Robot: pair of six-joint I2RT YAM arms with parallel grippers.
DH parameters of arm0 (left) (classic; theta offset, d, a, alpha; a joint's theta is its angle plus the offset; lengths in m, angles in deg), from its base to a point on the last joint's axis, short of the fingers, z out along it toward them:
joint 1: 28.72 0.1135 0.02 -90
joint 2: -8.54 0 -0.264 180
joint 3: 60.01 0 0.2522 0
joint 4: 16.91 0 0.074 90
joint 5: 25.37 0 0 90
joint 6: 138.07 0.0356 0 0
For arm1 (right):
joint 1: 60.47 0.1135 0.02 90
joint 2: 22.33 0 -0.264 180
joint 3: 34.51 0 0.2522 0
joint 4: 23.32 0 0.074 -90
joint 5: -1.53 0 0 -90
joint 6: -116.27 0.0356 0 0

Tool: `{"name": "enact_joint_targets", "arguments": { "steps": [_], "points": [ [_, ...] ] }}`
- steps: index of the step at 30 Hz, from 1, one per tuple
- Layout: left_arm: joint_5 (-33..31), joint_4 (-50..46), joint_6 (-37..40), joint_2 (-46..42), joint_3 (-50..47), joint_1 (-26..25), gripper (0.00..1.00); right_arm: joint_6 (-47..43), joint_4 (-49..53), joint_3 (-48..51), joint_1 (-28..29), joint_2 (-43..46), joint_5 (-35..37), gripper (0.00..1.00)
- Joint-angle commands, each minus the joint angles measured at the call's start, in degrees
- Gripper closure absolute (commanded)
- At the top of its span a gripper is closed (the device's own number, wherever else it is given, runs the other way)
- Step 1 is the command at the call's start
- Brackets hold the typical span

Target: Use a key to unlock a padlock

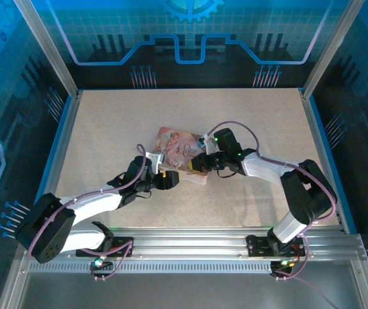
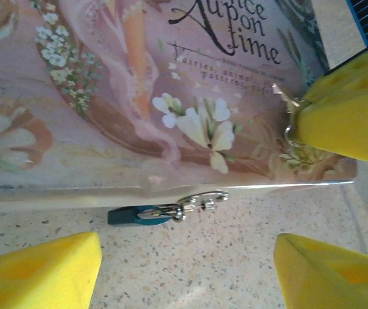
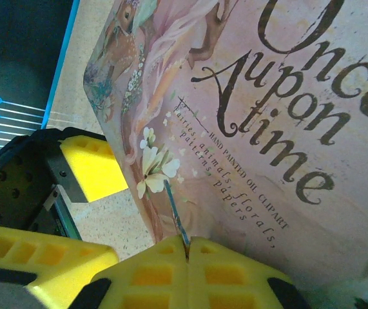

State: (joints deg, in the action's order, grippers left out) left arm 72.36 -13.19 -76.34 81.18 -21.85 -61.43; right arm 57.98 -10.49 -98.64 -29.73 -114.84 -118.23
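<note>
The small padlock (image 2: 138,215), a teal-looking body with a silvery shackle, hangs from the clasp on the front edge of the pink pictured tin box (image 2: 106,84). My left gripper (image 2: 187,273) is open, its yellow fingers (image 2: 42,270) spread on either side just short of the padlock, with nothing between them. My right gripper (image 3: 188,243) is shut on the key (image 3: 176,212), a thin dark blade sticking out over the box lid (image 3: 267,129). In the top view both grippers, left (image 1: 169,179) and right (image 1: 200,162), meet at the box's near edge (image 1: 180,151).
The box lies on a speckled beige table (image 1: 106,129) inside blue-edged walls. My right gripper's yellow fingers (image 2: 348,109) hang over the box's corner close to the left gripper. The left gripper's pad (image 3: 93,164) stands beside the box in the right wrist view.
</note>
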Motion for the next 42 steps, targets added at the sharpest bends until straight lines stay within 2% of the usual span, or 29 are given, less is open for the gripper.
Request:
{"name": "enact_joint_targets", "arguments": {
  "steps": [1, 11, 28, 42],
  "points": [
    [-2.15, 5.37, 2.27, 1.97, -0.83, -0.85, 0.3, 0.13, 4.36, 1.12, -0.42, -0.83, 2.42, 0.97],
    [-5.44, 10.87, 3.57, 7.72, -1.18, -2.57, 0.34, 0.12, 4.36, 1.55, -0.42, -0.55, 2.78, 0.96],
    [-7.73, 14.51, 4.93, 13.17, -0.42, -2.96, 0.37, 0.38, 4.27, 1.59, -0.4, -0.74, 2.77, 0.97],
    [-8.14, 15.8, 6.65, 17.41, 1.31, -2.97, 0.46, 0.42, 4.34, 1.43, -0.44, -0.79, 2.86, 0.97]
  ]
}}
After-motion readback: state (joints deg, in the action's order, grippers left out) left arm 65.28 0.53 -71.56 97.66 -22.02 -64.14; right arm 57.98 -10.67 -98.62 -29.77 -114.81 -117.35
